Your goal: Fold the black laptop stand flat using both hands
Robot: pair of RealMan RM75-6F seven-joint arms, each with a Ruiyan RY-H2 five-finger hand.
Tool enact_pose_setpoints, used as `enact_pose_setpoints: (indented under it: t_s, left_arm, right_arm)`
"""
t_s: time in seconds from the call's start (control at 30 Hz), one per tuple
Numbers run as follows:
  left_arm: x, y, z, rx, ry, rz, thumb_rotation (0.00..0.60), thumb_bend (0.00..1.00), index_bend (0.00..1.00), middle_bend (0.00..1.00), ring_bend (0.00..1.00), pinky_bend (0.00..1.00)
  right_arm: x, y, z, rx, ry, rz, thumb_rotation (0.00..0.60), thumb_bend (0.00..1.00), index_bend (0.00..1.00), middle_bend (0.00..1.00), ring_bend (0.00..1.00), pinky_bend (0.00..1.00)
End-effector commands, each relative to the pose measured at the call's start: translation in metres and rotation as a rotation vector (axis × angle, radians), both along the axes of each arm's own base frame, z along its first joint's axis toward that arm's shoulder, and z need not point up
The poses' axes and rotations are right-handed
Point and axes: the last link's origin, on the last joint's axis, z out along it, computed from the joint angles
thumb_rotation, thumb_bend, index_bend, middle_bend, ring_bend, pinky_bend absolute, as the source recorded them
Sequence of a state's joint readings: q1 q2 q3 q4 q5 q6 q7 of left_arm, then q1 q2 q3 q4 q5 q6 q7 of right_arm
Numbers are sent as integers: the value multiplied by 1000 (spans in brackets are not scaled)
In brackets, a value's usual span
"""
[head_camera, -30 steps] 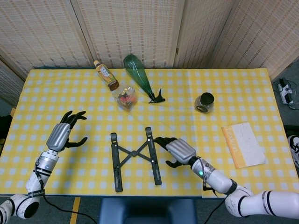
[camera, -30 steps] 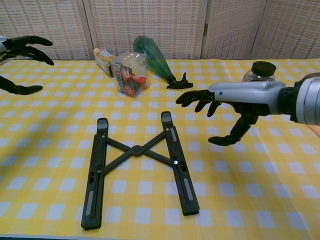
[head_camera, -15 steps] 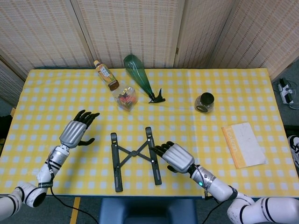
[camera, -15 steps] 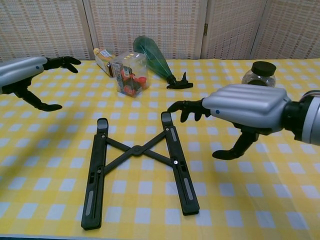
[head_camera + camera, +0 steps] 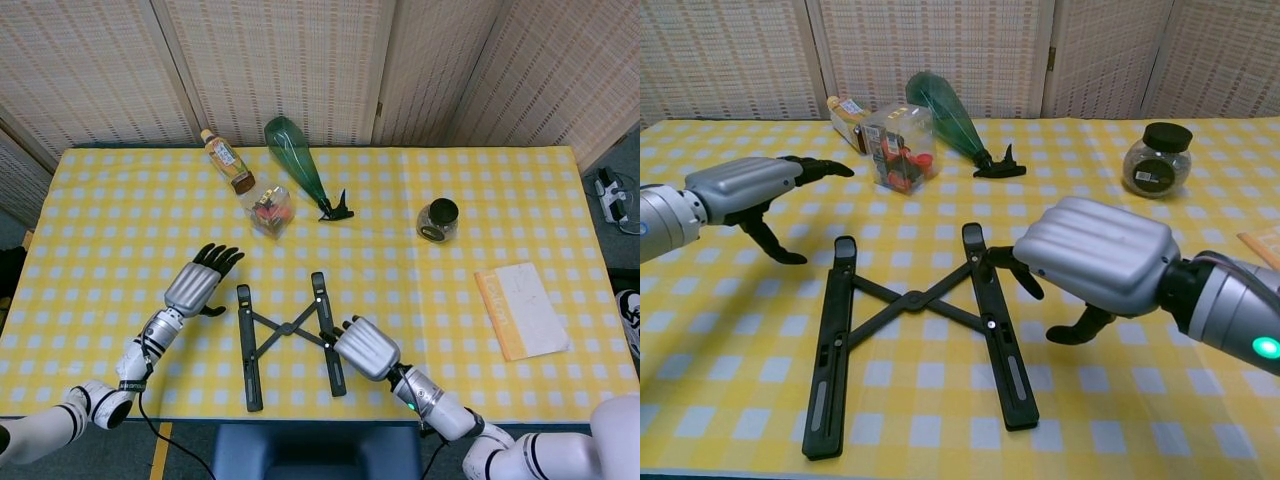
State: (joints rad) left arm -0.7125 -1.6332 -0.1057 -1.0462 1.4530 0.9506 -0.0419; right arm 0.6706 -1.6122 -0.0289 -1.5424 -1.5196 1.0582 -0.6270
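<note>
Near the counter's (image 5: pixel 100 200) front edge, I'm hovering both hands beside the laptop stand (image 5: pixel 290 342). Left hand (image 5: pixel 193 285) and right hand (image 5: pixel 364 348) are hanging released, grasping nothing.

Both hands, left hand (image 5: pixel 195 285) and right hand (image 5: pixel 365 348), hover spread.

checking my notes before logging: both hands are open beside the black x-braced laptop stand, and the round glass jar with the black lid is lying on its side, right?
Not quite. The round glass jar with the black lid stands upright, as the chest view shows. The rest holds: the left hand and right hand are open beside the black x-braced laptop stand.
</note>
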Motion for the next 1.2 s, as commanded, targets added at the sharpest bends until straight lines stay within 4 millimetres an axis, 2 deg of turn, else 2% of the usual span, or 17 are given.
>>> enact_pose_setpoints:
  t_s: [0.03, 0.2, 0.5, 0.93, 1.2]
  left_arm:
    - [0, -1, -4, -9, 3, 8, 600, 192, 0, 67, 16, 0]
    - [1, -6, -10, -28, 9, 3, 600, 189, 0, 37, 0, 0]
    - [6, -10, -16, -50, -9, 10, 600, 188, 0, 25, 0, 0]
    - [8, -15, -20, -77, -35, 16, 600, 188, 0, 25, 0, 0]
    - [8, -16, -22, -93, -56, 31, 600, 188, 0, 25, 0, 0]
  right_arm:
    - [-4, 0, -7, -18, 19, 24, 600, 235, 340, 616, 641, 717]
    - [-5, -6, -14, -48, 37, 61, 600, 233, 347, 626, 650, 728]
    - [8, -24, -8, -91, 9, 67, 600, 233, 346, 626, 649, 727]
    - [-1, -14, -35, -30, 52, 54, 600, 233, 347, 626, 648, 727]
    - [-5, -14, -38, -28, 60, 63, 600, 233, 347, 628, 650, 727]
